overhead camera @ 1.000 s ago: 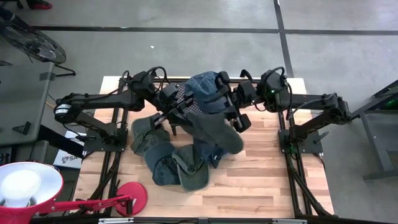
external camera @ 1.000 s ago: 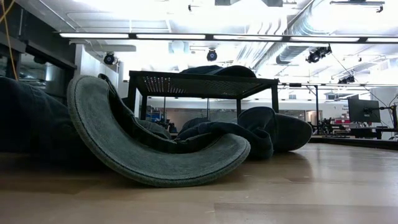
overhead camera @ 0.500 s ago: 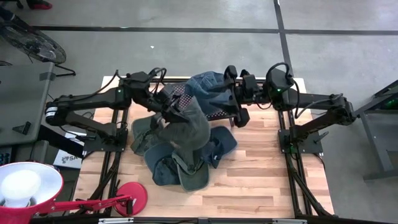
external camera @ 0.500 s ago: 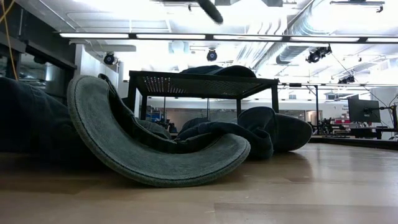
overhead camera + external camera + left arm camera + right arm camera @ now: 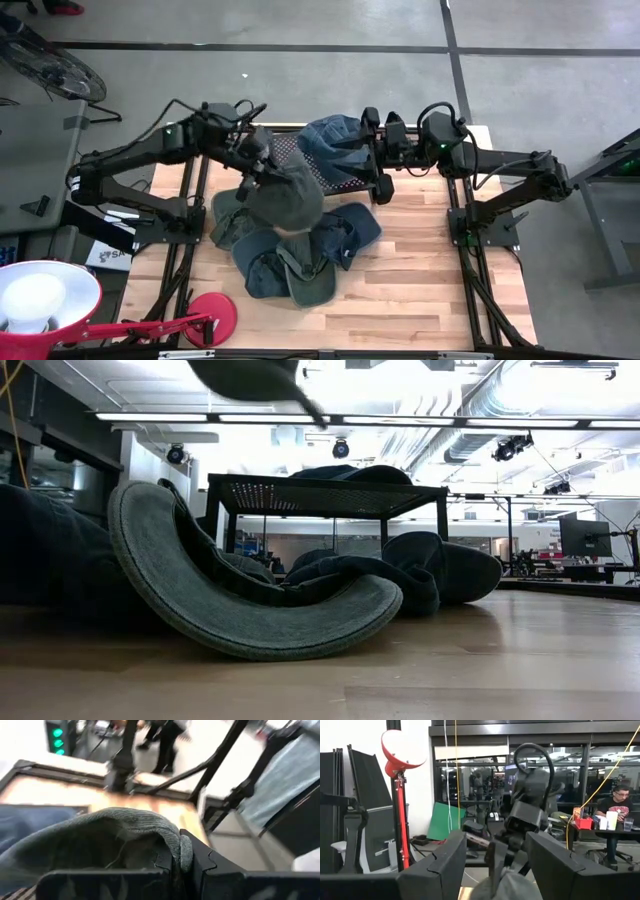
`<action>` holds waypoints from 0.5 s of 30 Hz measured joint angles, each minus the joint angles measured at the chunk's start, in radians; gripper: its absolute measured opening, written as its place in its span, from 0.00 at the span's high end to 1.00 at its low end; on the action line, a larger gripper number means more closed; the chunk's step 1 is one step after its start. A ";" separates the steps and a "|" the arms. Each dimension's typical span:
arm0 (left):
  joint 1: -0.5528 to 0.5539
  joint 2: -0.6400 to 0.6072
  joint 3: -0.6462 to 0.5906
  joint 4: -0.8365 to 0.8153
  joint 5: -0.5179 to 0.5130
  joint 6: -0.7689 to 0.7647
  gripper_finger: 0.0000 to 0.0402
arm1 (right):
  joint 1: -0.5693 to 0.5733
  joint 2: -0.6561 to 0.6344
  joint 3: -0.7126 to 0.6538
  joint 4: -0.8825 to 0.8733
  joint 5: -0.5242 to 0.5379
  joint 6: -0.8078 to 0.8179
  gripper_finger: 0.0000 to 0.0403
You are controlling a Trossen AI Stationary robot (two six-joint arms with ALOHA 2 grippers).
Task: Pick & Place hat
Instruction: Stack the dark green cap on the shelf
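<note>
A grey-green hat (image 5: 288,197) hangs in the air above the pile of hats (image 5: 290,258), with my left gripper (image 5: 262,176) shut on it. Its brim shows at the top of the low view (image 5: 250,377) and the hat covers the lower left of the left wrist view (image 5: 100,840). A blue hat (image 5: 335,140) lies on top of a black mesh rack (image 5: 330,492) at the table's far side. My right gripper (image 5: 373,156) stands open beside the rack, pointing at the left arm, with nothing between its fingers (image 5: 440,865). My left gripper pinches the rim of the hat's crown opening between its two fingers. The fingers come from the table's left, slanting slightly down. The hat is lifted clear of the pile and droops below and to the right of the fingers.
Several dark hats lie heaped on the wooden table (image 5: 430,290), one with its brim curled up near the low camera (image 5: 250,610). A red lamp (image 5: 60,300) stands at the near left corner. People and desks show in the room beyond.
My left gripper has swung toward the table's left and tipped up toward level, carrying the grey-green hat. The hat, earlier stretched toward the right arm, now hangs bunched under the left gripper. My right gripper has tipped up and stays by the rack.
</note>
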 joint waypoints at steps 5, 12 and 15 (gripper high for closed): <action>0.040 0.023 0.130 -0.183 -0.010 0.148 0.97 | 0.000 0.000 0.000 -0.033 0.017 0.000 0.51; 0.043 0.100 0.279 -0.407 0.024 0.397 0.97 | 0.000 0.000 0.000 -0.057 0.026 0.000 0.51; 0.045 0.147 0.331 -0.492 0.040 0.451 0.97 | 0.000 0.000 0.000 -0.060 0.026 0.000 0.51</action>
